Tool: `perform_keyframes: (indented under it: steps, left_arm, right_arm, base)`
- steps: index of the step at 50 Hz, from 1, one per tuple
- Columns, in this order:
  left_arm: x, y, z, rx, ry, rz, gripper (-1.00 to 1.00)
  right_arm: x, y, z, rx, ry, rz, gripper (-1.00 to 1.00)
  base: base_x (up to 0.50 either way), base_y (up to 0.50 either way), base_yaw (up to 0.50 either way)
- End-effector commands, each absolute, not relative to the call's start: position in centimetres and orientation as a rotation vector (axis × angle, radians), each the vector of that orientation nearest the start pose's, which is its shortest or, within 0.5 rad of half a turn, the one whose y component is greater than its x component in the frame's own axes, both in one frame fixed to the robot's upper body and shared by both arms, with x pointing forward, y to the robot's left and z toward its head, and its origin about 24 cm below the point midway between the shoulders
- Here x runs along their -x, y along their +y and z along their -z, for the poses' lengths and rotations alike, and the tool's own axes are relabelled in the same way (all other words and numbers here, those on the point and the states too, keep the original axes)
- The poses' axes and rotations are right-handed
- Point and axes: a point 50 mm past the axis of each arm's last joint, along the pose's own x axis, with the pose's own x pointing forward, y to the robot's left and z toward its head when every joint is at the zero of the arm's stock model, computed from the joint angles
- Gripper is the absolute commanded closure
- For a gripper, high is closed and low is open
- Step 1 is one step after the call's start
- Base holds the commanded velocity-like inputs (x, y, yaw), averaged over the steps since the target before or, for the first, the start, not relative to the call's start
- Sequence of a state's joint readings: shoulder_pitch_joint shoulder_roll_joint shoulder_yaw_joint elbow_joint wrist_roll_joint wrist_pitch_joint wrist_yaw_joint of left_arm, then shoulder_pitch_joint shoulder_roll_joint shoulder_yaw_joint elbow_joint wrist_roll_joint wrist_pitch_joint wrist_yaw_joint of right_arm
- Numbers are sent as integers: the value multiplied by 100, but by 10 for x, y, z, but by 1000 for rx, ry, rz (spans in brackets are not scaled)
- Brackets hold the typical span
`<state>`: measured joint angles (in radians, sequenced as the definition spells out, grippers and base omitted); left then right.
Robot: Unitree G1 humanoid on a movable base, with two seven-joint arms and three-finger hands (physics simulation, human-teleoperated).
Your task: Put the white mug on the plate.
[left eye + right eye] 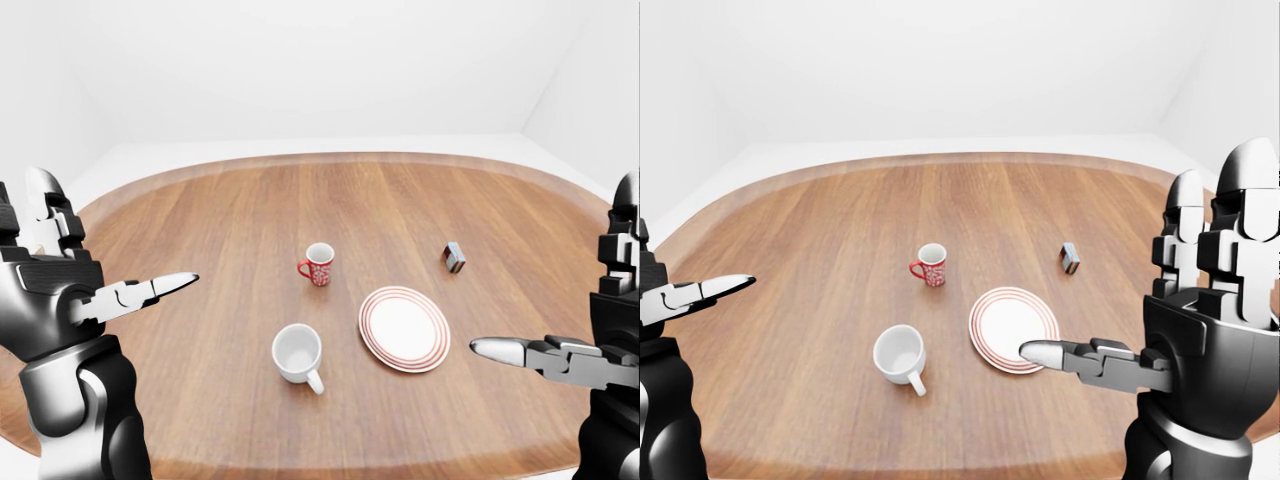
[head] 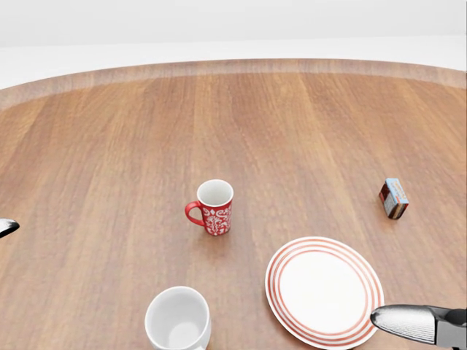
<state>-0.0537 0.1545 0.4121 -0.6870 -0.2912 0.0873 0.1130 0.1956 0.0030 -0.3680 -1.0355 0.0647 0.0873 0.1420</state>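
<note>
While the white mug (image 1: 297, 353) sits upright on the wooden table (image 1: 200, 230) just left of the plate (image 1: 403, 328), nothing of our task is done: grasp, lift and placing all remain. Our left hand (image 1: 60, 290) and right hand (image 1: 1200, 330) hover spread-fingered, holding nothing. We see glossy ceramic, a red-ringed round plate, a patterned red mug (image 1: 318, 265) beyond it.

- In the head view the white mug (image 2: 178, 319) is cut by the bottom edge; its handle falls outside.
- There the left hand (image 2: 6, 227) shows only a fingertip at the left edge, and the right hand (image 2: 422, 325) only one finger at the bottom right corner.
- The small box (image 1: 453, 257) is too small for its print to be read.
- The left-eye view crops the right hand's upper fingers.
</note>
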Motion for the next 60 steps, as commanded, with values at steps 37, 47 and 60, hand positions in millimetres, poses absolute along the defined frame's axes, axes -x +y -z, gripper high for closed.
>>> perform_keyframes:
  steps: [37, 47, 60]
  left_arm:
    - [-207, 242, -198, 83, -655, -339, -100]
    - [-208, 242, -198, 87, -655, -339, -100]
    - [-208, 242, -198, 89, -655, -340, -100]
  right_arm:
    - [-276, 24, -138, 1532, -175, -576, -100]
    - [-256, 42, -116, 1594, -136, -643, -100]
    - [-244, 51, -76, 1617, -38, -800, -100]
  base:
    - [5, 0, 0]
    - [0, 0, 0]
    - [0, 0, 0]
